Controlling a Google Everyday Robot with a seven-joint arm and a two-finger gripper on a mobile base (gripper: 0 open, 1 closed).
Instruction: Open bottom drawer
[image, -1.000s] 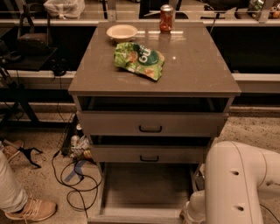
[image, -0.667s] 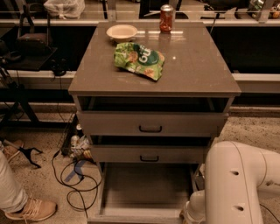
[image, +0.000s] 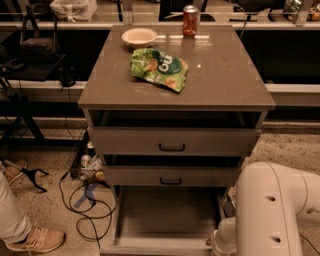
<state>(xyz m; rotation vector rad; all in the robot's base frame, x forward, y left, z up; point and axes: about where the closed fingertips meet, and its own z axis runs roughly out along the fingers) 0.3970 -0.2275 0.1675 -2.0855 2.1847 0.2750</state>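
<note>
The bottom drawer of the grey cabinet is pulled far out toward me, its flat grey interior bare; its front edge lies at the bottom of the view and its handle is out of sight. The middle drawer and top drawer above it stand slightly out, each with a black loop handle. My white arm fills the lower right, beside the open drawer's right front corner. The gripper is at the bottom edge of the frame, barely in view.
On the cabinet top lie a green snack bag, a white bowl and a red can. Cables and a blue object lie on the floor at the left, near a person's shoe.
</note>
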